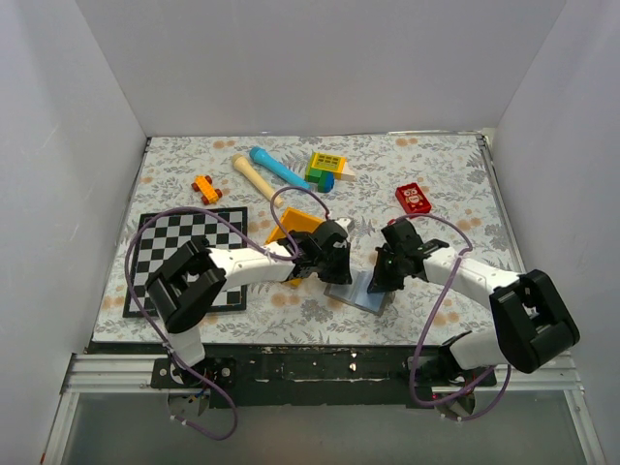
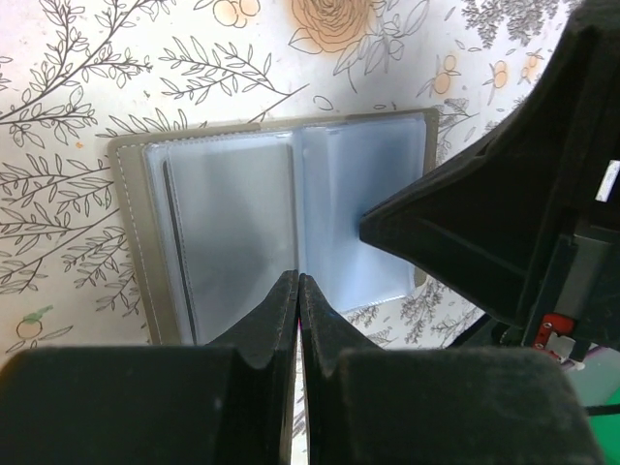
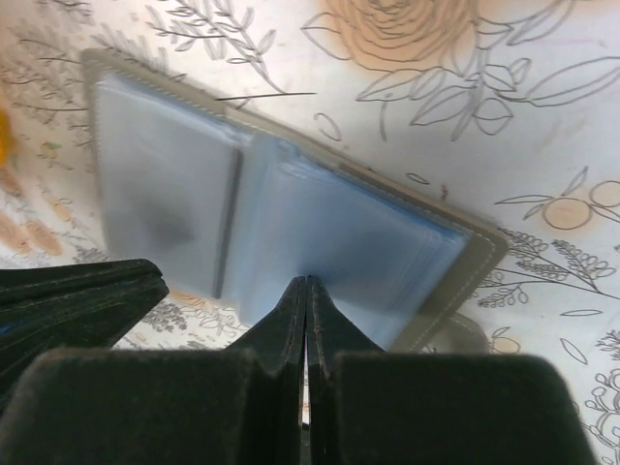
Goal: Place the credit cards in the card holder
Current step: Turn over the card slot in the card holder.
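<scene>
Closest in the top view are the bases of the left arm and right arm, at the table's near edge. Both reach inward to the wallet, which lies open and flat between them near that edge, long axis running left to right, dipping slightly toward the right arm. The left gripper meets its left end, the right gripper its right half; how the jaws stand is too small to tell here. An orange tray sits just behind the left gripper, a red block well apart behind the right one. Bare table lies right of the wallet and behind it, between tray and block.

Left wrist view: the left gripper has its jaws pressed together, pinching nothing, tips over the wallet's near edge at the middle fold. The wallet spreads sideways, fold pointing away from the camera, clear pockets up. The right gripper pokes in from the right over the right pocket. Bare table borders the far and left sides.

Right wrist view: the right gripper likewise has jaws pressed together and empty, tips over the wallet beside its fold. Its long axis slants from upper left to lower right, a stitched grey corner at lower right. The left gripper shows at lower left. Bare table lies beyond the far edge
</scene>
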Robot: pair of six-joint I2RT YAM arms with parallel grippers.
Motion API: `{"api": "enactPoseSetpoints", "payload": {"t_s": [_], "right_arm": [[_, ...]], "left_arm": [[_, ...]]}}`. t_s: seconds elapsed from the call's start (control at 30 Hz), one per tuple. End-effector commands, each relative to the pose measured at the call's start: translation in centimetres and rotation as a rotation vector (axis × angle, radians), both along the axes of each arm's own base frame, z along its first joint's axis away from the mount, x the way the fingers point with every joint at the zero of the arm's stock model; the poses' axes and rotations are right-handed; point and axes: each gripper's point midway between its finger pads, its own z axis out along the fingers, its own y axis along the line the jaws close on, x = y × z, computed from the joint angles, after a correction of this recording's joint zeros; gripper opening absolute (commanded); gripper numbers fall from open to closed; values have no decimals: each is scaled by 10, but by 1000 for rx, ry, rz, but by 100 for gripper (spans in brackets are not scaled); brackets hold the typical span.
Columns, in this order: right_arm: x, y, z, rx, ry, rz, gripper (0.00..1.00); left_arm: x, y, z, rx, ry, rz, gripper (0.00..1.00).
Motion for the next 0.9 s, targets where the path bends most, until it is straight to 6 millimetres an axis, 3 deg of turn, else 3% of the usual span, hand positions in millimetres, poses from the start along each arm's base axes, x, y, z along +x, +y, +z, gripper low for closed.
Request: {"api": "enactPoseSetpoints", "payload": {"t_s": [0.0,0.13,0.27,0.67,0.87], "right_arm": [[2,-14,-7,-100,24,-27,1],[4,-23,-10,-173,49,-39,1],[12,-30,-13,-237,40,-55,1],[40,-34,-14,-301,16,-45,1],[43,-34,-10,-305,3,-24,1]], "left_arm": [[4,-9,-1,-5,-11,-8,0],[2,-4,-22,34,22,6,0],[1,1,-26,48,22,19,0],[7,13,-16,86,-4,80,0],[15,15,0,83,-44,105,0]]}}
